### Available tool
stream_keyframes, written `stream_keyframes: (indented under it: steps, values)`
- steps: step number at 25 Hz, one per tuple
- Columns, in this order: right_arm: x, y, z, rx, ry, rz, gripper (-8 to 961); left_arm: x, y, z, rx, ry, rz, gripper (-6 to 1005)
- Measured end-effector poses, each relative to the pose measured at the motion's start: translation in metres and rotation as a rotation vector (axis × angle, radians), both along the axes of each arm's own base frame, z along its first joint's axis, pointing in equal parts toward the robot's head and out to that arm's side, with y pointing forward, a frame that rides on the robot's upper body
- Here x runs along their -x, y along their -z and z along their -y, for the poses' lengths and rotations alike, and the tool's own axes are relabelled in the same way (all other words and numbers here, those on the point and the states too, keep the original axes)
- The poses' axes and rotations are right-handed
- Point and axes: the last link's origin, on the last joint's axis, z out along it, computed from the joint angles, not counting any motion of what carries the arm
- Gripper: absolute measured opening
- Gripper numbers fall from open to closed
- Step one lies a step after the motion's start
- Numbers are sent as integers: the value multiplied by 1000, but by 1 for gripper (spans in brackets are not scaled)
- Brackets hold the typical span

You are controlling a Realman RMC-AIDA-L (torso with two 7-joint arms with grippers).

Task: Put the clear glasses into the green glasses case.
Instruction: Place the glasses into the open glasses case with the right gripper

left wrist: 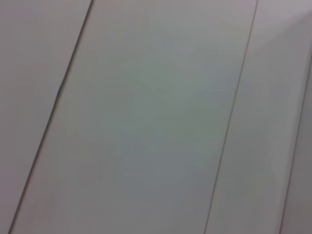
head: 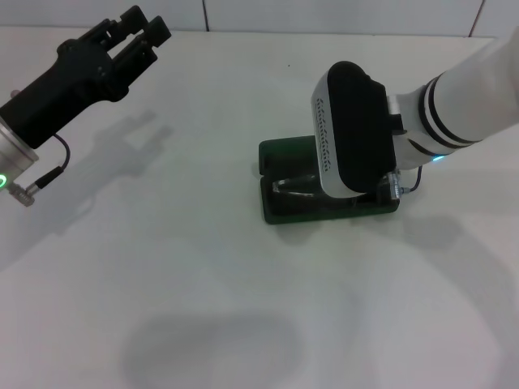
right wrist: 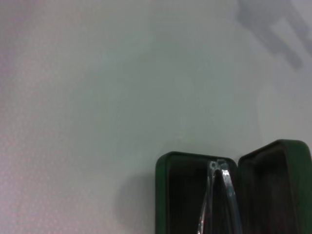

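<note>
The green glasses case [head: 280,158] lies open on the white table, right of centre. In the right wrist view the green glasses case [right wrist: 175,195] shows its dark lining, and the clear glasses [right wrist: 220,192] rest inside it, folded, with thin clear arms. A glint of the clear glasses [head: 290,188] shows in the head view too. My right arm's wrist housing [head: 353,130] hangs directly over the case and hides the right gripper beneath it. My left gripper [head: 139,28] is raised at the far left, open and holding nothing.
The white table [head: 203,267] spreads around the case. A tiled wall runs along the back edge. The left wrist view shows only pale panels with seams.
</note>
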Motion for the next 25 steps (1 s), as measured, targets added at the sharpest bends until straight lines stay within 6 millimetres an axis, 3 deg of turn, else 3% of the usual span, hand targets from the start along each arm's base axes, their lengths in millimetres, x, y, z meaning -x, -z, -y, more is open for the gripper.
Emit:
stream_keyframes:
  steps: [25]
  values:
    - [-1, -1, -2, -14, 1, 8, 160, -3, 0, -3, 0, 10, -2, 496]
